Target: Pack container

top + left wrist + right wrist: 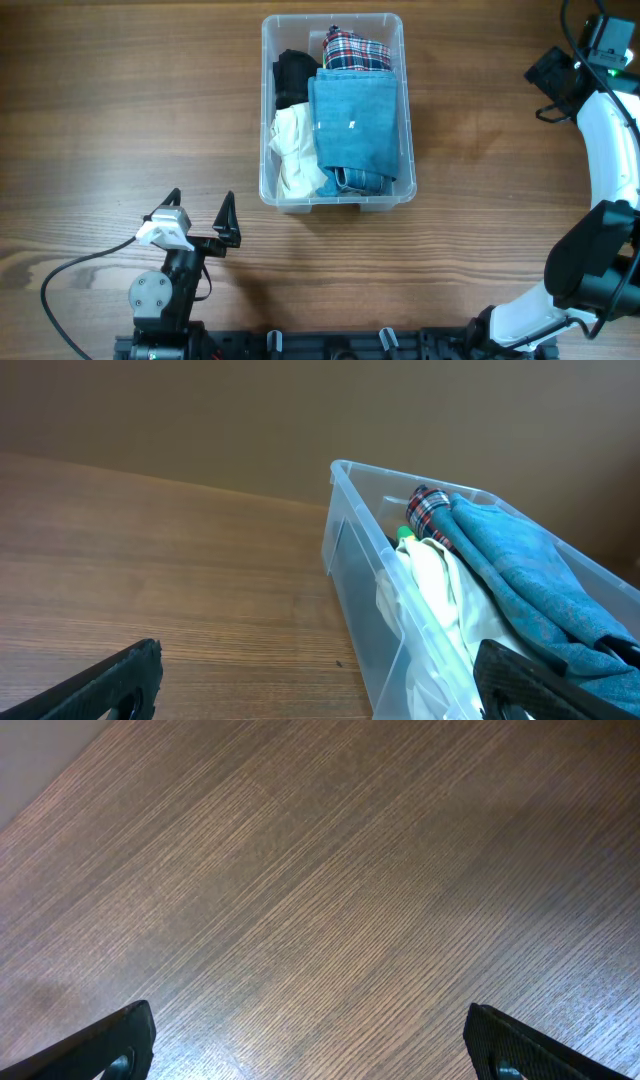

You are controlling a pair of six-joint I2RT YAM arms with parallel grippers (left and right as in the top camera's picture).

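Nearest the base, the left gripper [200, 205] hovered well above the brown wood-grain table [110, 110], its black fingers spread wide with nothing between them. Ahead of it and to its right sat the clear rectangular plastic container [340, 204], long axis running away from the robot. It held a folded blue cloth [355, 125], a crumpled white cloth [295, 150], a black cloth [292, 78] and a red plaid cloth [355, 50] (the blue one heaped about to the rim). The left arm looked the nearer. Farthest off, the right gripper [315, 1050] hung with fingers parted over bare wood, well apart from the container.
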